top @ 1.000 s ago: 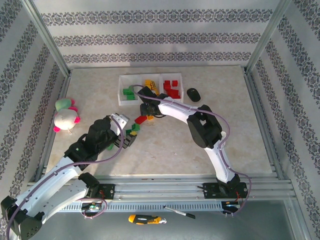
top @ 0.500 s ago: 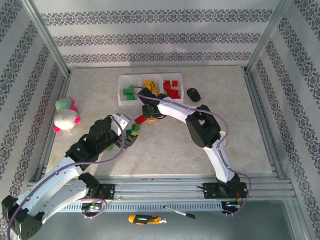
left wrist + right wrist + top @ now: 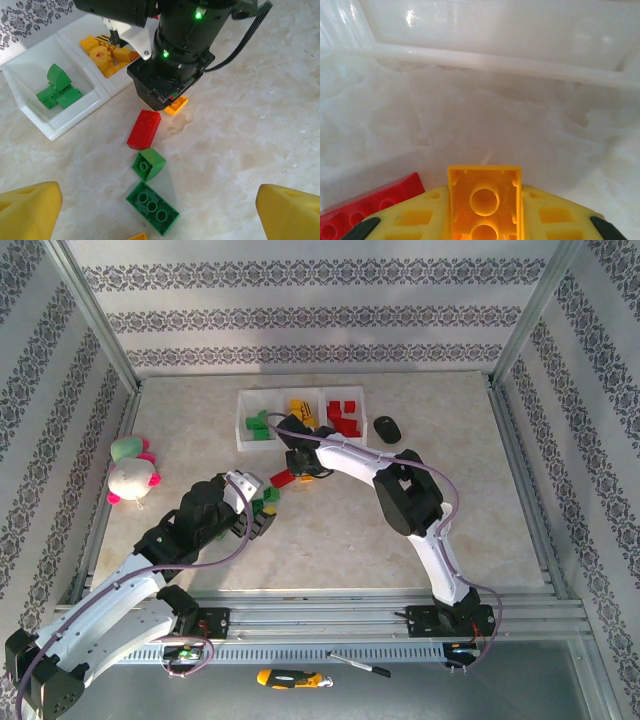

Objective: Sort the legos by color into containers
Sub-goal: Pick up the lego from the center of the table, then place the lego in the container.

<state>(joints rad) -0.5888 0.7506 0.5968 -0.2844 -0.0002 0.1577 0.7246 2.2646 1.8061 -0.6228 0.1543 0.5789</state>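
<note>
Marbled table [image 3: 330,540] bears tray [image 3: 80,117], loose legos [image 3: 144,129], mouse [image 3: 387,427], plush toy [image 3: 131,478].

the left arm [image 3: 108,602] and right arm [image 3: 437,558] are built of white shell links joined by black rounded joints. a grey-purple cable [image 3: 246,523] loops along each. the right arm's black wrist housing [image 3: 175,60] carries small green lights. the fingers [image 3: 27,210] are blocky yellow plastic.

walls [image 3: 300,315]: white w/ dark damask stripes | table [image 3: 330,540]: beige marble top | frame [image 3: 98,325]: alu posts | light: bright
</note>
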